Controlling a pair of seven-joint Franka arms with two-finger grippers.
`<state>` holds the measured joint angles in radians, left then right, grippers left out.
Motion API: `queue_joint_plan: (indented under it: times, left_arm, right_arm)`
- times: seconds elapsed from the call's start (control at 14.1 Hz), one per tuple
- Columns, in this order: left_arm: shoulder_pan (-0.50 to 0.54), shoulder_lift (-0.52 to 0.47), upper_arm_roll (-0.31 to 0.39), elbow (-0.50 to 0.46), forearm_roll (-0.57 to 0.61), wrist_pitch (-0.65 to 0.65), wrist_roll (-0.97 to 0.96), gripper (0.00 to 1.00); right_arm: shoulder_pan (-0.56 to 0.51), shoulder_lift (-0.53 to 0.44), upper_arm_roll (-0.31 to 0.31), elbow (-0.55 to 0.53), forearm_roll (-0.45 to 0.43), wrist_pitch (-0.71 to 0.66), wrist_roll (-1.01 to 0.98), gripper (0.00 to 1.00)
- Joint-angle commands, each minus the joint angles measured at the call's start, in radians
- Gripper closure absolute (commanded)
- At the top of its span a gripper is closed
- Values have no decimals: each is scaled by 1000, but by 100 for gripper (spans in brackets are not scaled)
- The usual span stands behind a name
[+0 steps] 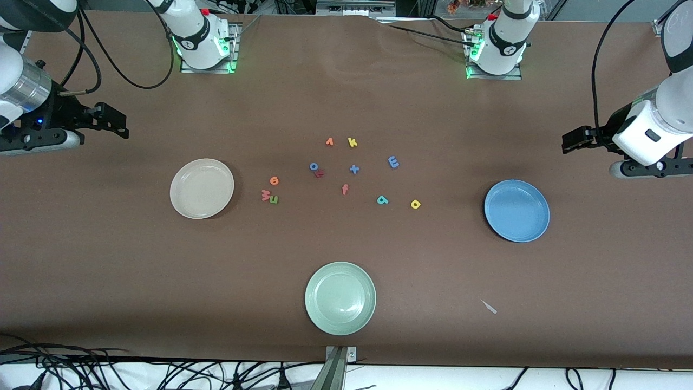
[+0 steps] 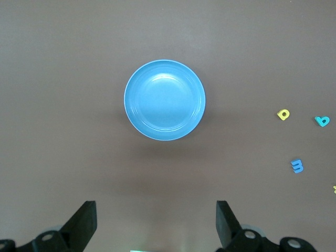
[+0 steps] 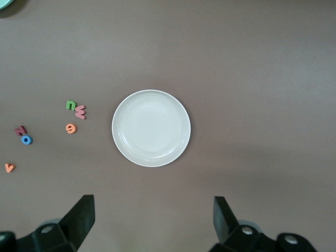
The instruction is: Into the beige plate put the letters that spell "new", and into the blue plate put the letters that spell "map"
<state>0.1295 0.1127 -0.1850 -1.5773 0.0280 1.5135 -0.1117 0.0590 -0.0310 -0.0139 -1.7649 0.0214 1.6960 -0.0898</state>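
clock: set on the front view, 12 toward the bases, 6 toward the camera

front view
- beige plate [image 1: 201,188]: round, shallow, cream, empty; at 9 of the letter scatter, toward the right arm's end of the worktop [image 1: 108,271]
- blue plate [image 1: 516,210]: same shape, mid-blue, empty; at 3 of the scatter
- "new": orange e [image 1: 274,181], dull red w [image 1: 265,194], green n [image 1: 274,200]; a tight clump just beside the beige plate, w and n touching or nearly so
- "map": blue m [image 1: 393,162] between 2 and 3 of the scatter, teal p [image 1: 382,200] and yellow a [image 1: 415,204] at 4, set apart from each other
- decoys: k [image 1: 352,142], o [image 1: 313,166], f [image 1: 345,189], green plate [image 1: 340,298] at 6
- left tool [image 1: 566,142]: up over the worktop's left-arm end, waiting
- right tool [image 1: 123,125]: up over the right-arm end, waiting

left wrist view
- left tool [image 2: 156,223]: jaws wide, holding nothing
- below it: blue plate [image 2: 165,100], with a [image 2: 283,114], p [image 2: 322,121] and m [image 2: 297,166] off to one side

right wrist view
- right tool [image 3: 153,218]: jaws wide, holding nothing
- below it: beige plate [image 3: 151,128], with n [image 3: 70,105], w [image 3: 81,111] and e [image 3: 71,128] close by

handling, as a judgement
- letters: tiny foam, very light, soft, flat; they will likely squash and may cling to a finger on release
- hold: pinch across the outer edges from straight above, fingers down to the worktop
- risk: n and w sit so close that closing on one may drag the other; e looks the easier start
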Motion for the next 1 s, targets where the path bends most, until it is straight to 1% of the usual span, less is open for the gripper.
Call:
queue_joint_plan:
  times: [0.0, 0.92]
  left_arm:
    - [1, -7, 1, 3, -22, -4, 18, 0]
    - [2, -7, -1, 2, -16, -4, 18, 0]
  right_arm:
    - [1, -9, 0, 1, 11, -1, -15, 0]
    - [1, -10, 2, -10, 11, 4, -15, 0]
